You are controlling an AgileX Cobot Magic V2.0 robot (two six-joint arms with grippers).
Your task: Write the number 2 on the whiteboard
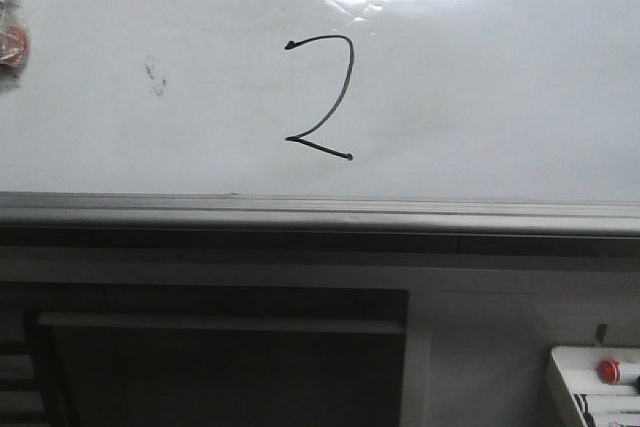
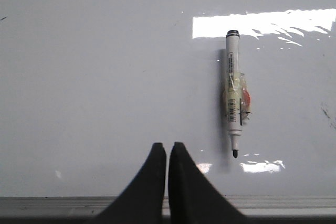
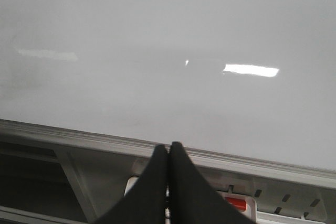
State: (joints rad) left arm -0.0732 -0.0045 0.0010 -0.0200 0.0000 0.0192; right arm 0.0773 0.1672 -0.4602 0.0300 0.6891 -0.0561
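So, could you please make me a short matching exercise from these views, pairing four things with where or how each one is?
Things:
1. number 2
2. marker
3. left gripper
4. dark smudge

States:
A. lying uncapped on the whiteboard, held by nothing
B. drawn in black near the board's middle in the front view
C. faint mark to the left of the digit
D. fingers closed together, empty, near the board's frame

Pairs: 1-B, 2-A, 3-D, 4-C
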